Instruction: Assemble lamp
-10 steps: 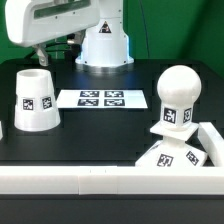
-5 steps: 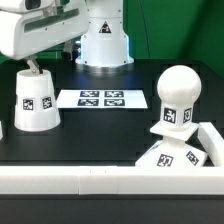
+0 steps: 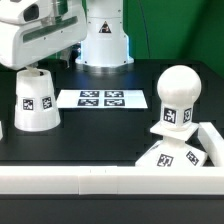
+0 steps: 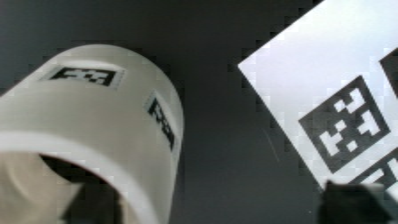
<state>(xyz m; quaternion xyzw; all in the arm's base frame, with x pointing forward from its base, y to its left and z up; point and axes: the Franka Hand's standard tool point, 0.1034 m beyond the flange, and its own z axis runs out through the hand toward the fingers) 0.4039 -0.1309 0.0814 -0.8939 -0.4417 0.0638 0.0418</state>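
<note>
The shade stands at the exterior view's left on the black worktop, directly beneath the fingers; these are spread wide. It is judged light, rigid and smooth, best taken at its narrow top. The bulb sits on the base at lower right.

The exterior view is evenly and brightly lit from above: the bulb and shade are near-white with only soft shadows on the black table, and the near white rail is slightly soft. The wrist view is dimmer and partly blurred, the fingers out of focus.
</note>
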